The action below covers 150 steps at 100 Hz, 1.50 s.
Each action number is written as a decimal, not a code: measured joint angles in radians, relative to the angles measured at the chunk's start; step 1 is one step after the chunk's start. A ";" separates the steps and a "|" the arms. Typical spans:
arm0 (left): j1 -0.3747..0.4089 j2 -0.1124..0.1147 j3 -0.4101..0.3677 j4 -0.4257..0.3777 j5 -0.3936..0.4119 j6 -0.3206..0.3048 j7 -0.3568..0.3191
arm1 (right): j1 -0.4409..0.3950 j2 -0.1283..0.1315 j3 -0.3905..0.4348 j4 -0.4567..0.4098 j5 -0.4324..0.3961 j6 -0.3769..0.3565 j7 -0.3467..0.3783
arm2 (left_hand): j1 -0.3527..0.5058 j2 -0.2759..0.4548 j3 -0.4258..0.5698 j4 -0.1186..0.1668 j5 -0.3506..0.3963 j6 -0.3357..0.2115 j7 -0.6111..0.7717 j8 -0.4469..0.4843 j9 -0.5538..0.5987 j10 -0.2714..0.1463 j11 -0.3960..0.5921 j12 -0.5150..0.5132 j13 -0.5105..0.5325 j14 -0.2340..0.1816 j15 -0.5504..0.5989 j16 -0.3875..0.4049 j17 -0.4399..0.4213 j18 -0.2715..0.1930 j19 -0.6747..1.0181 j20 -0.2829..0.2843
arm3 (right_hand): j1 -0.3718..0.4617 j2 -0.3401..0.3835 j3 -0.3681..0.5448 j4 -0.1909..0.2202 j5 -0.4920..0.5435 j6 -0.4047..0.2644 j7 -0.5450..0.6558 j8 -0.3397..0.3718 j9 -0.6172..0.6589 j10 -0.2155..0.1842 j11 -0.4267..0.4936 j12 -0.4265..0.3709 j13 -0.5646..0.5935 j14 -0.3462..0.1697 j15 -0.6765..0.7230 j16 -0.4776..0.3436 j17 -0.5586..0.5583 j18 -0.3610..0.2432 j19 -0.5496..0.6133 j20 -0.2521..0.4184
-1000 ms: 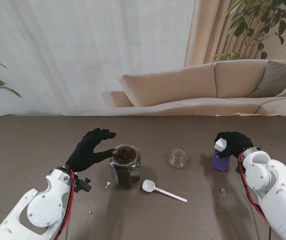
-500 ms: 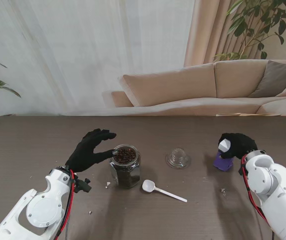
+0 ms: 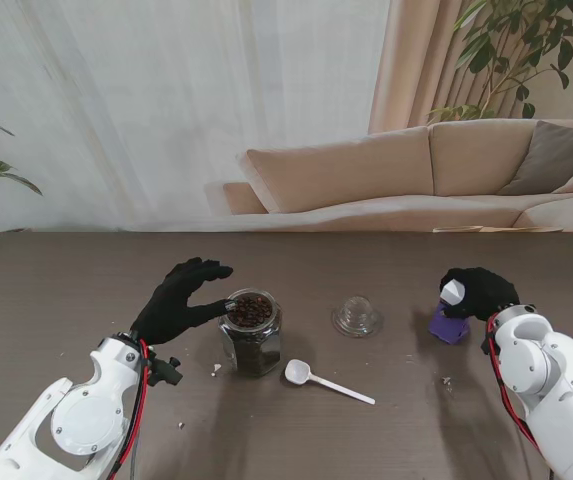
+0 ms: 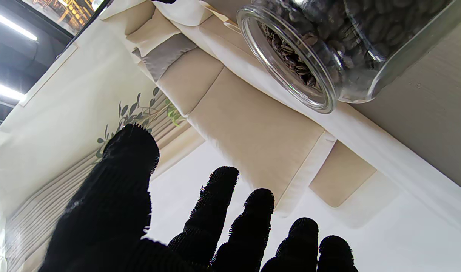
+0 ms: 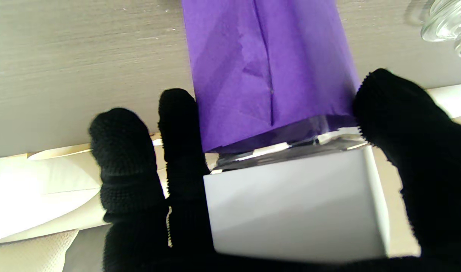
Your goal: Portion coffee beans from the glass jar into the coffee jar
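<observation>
The glass jar [image 3: 251, 335] stands open on the table, filled with coffee beans; its rim and beans fill one corner of the left wrist view [image 4: 343, 41]. My left hand [image 3: 178, 298] hovers just left of the jar with fingers [image 4: 219, 204] spread, holding nothing, thumb close to the rim. At the right, the purple coffee jar [image 3: 447, 324] with a white cap [image 5: 294, 204] sits in my right hand [image 3: 478, 290]. In the right wrist view the thumb and fingers [image 5: 124, 158] wrap both sides of the purple body [image 5: 268, 71].
A white plastic spoon [image 3: 326, 381] lies nearer to me than the glass jar, handle pointing right. The jar's glass lid [image 3: 356, 316] rests between the two jars. Small pale crumbs [image 3: 215, 369] dot the dark wood table [image 3: 66, 300]. A beige sofa stands beyond the far edge.
My right hand has shifted slightly to the right, carrying the purple coffee jar with it. The left hand and glass jar have stayed put.
</observation>
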 measured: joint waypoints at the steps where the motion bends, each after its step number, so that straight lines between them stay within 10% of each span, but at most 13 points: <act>1: 0.000 0.000 0.000 0.000 0.000 0.000 0.000 | 0.000 0.000 0.000 0.000 -0.001 0.000 0.001 | 0.000 0.000 0.000 0.000 0.000 0.000 0.000 0.000 0.000 0.000 0.000 0.000 0.000 0.000 0.000 0.000 0.000 0.000 0.000 0.000 | 0.000 0.000 0.000 0.006 0.000 0.000 0.000 0.000 -0.011 -0.001 0.002 0.000 -0.011 -0.002 -0.007 -0.002 0.000 0.000 -0.005 0.000; 70: 0.007 0.000 0.000 -0.007 -0.004 0.008 0.002 | -0.027 0.009 0.038 -0.057 -0.007 -0.032 0.106 | 0.005 0.009 -0.011 0.000 0.010 0.000 0.000 0.002 0.000 0.000 0.000 0.000 0.000 0.000 0.000 0.000 0.000 0.000 0.000 0.000 | -0.116 0.065 -0.027 0.020 -0.264 -0.013 -0.219 -0.078 -0.305 -0.010 -0.173 -0.200 -0.319 0.027 -0.416 -0.221 -0.060 -0.001 -0.318 -0.007; 150: 0.009 0.000 -0.002 -0.012 -0.009 0.007 0.001 | -0.033 0.009 0.075 -0.149 -0.034 -0.028 0.096 | 0.005 0.009 -0.012 0.000 0.010 0.000 0.000 0.003 0.000 0.002 0.000 0.001 0.000 0.000 0.000 0.000 0.000 0.000 0.000 0.000 | -0.180 0.263 -0.209 0.040 -0.289 -0.011 -0.240 -0.078 -0.359 -0.011 -0.249 -0.297 -0.441 0.060 -0.564 -0.332 -0.061 0.039 -0.626 -0.108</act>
